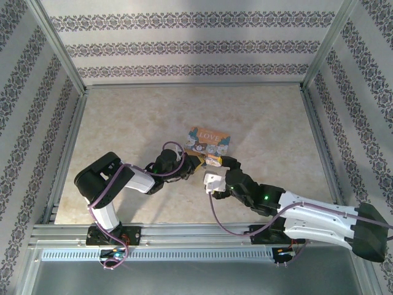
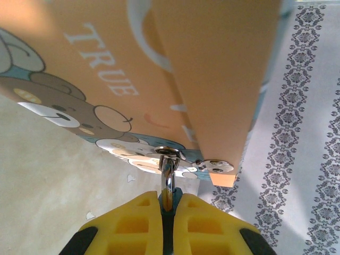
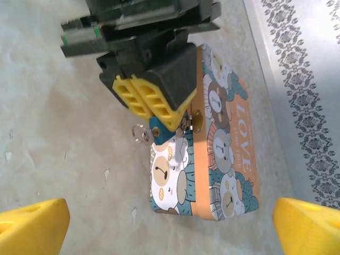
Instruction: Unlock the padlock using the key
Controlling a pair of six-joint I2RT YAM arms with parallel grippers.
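The box (image 1: 209,140) is a flat orange-tan block lettered "LOVE" with cartoon bears, lying mid-table. In the left wrist view the box (image 2: 212,79) looms just ahead, and the padlock (image 2: 168,178), a silvery shackle with a blue body, hooks through its metal latch. My left gripper (image 2: 167,197) is shut on the padlock's blue body. From the right wrist I see the padlock (image 3: 234,159), the left gripper (image 3: 154,109) and the key (image 3: 158,132) with a small ring beside it. My right gripper (image 3: 170,228) stands wide open, just short of the box's near side, touching nothing.
Both arms meet at the box's near edge, the left gripper (image 1: 198,161) and right gripper (image 1: 212,172) close together. Patterned walls and metal frame rails (image 1: 316,129) enclose the beige table (image 1: 123,123). A small metal hasp (image 2: 219,166) holds the padlock's shackle.
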